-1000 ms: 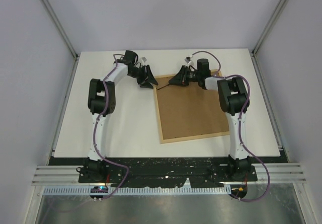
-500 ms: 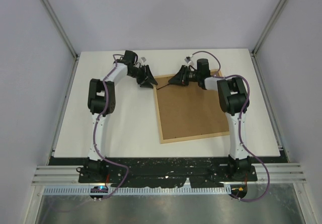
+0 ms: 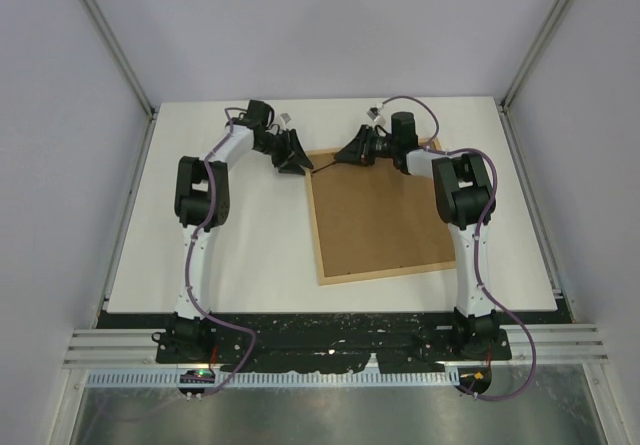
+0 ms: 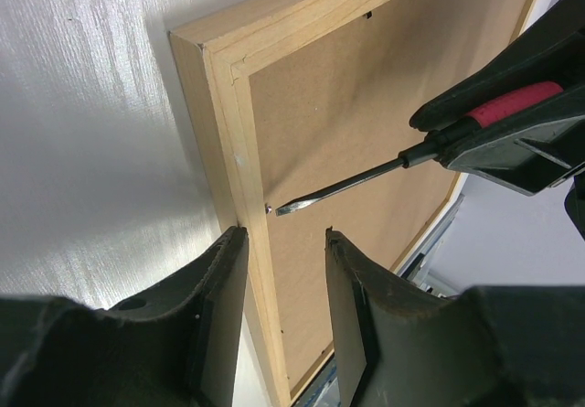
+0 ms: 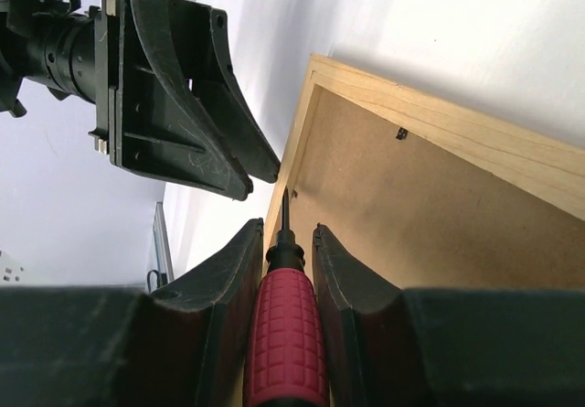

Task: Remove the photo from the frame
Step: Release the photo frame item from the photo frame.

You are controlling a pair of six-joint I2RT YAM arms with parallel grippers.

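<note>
The right pincer (image 5: 288,231), clamped on a screwdriver (image 5: 285,325), is levelling its tip at a tab (image 4: 268,208) by the face-down frame (image 4: 215,123), whose rail the half-open left pincer (image 4: 285,242) is straddling, likely steadying it, the photo hiding beneath.

The frame (image 3: 380,220) lies flat and face down on the white table (image 3: 230,255), slightly skewed; thin light-wood border; brown fibreboard back upward.

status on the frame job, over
Right gripper shut on screwdriver, tip at frame rail. Left gripper open, astride that rail. Photo hidden, back panel in place.
</note>
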